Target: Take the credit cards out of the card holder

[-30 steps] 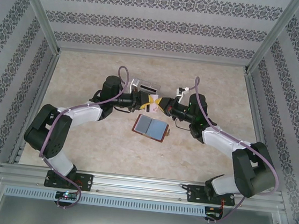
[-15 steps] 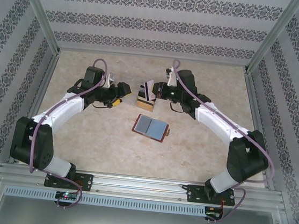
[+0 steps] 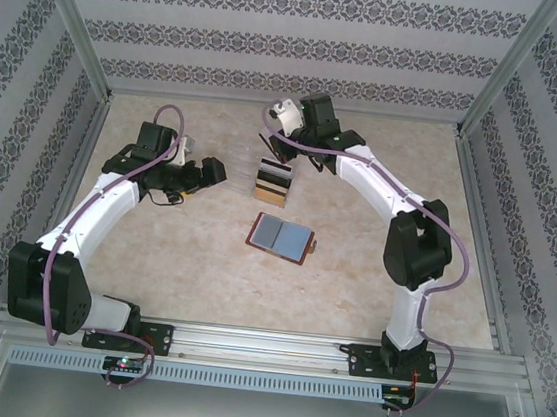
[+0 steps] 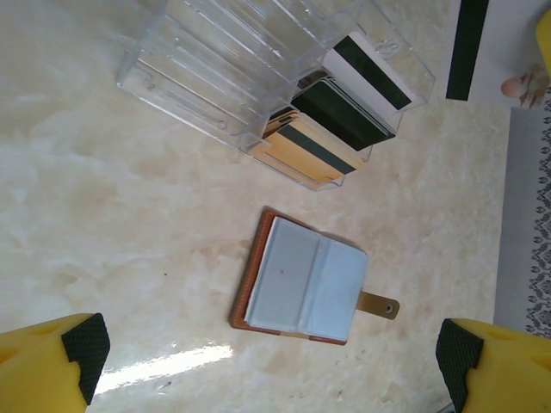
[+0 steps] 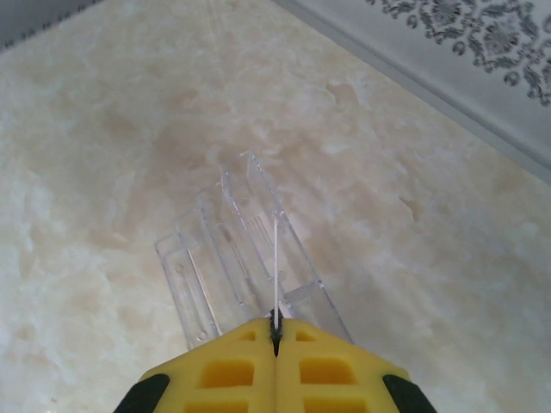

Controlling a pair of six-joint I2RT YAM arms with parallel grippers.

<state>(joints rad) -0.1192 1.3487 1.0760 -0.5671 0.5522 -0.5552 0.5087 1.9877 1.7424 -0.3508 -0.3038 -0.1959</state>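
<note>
The card holder (image 3: 281,237) lies open and flat about the middle of the bench (image 3: 152,255). Its long axis runs roughly from the left edge to the right edge, slightly skewed, and its strap tab points toward the right edge. Its grey pockets look empty in the left wrist view, though a card tucked deep in a pocket cannot be ruled out.

Just beyond it, toward the far edge, stands a clear rack (image 3: 272,180) with the stored cards (image 4: 331,120) upright in its near slots. The right hand (image 3: 277,153) hangs over the far end of the rack, its fingers pressed together on one card (image 5: 275,267), which the right wrist view shows edge-on and not yet in line with the dividers.

The step looks to be setting this card into a free slot. To do it well:
- Get the card vertical and parallel to the dividers.
- Lower it straight down.
- Let go only once its lower edge sits in the slot, so it cannot tip across two slots or nudge the light rack.

The left hand (image 3: 212,171) is beside the rack toward the left edge, fingers spread wide apart and holding nothing.
</note>
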